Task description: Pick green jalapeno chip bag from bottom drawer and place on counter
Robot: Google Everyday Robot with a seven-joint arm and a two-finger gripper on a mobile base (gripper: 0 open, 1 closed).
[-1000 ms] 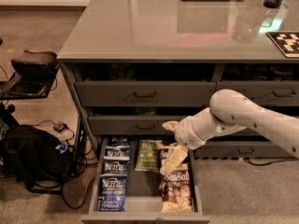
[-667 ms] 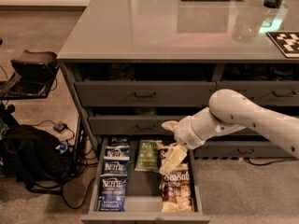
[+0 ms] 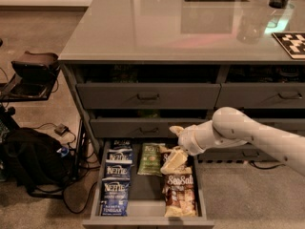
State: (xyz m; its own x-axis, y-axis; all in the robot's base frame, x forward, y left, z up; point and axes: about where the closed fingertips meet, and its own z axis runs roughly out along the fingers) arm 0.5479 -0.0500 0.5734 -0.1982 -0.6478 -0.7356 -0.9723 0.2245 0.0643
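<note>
Bottom drawer, pulled out: blue bags at left; green bag flat in middle, toward far end; gripper just right of it, jaws spread, empty, over tan bags. Counter beyond.

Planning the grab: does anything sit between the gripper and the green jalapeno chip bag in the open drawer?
Nothing visible does. The gripper hangs over the bottom drawer, just beside the green jalapeno chip bag, above the tan Sea Salt bags. The green bag lies uncovered in the middle.
</note>
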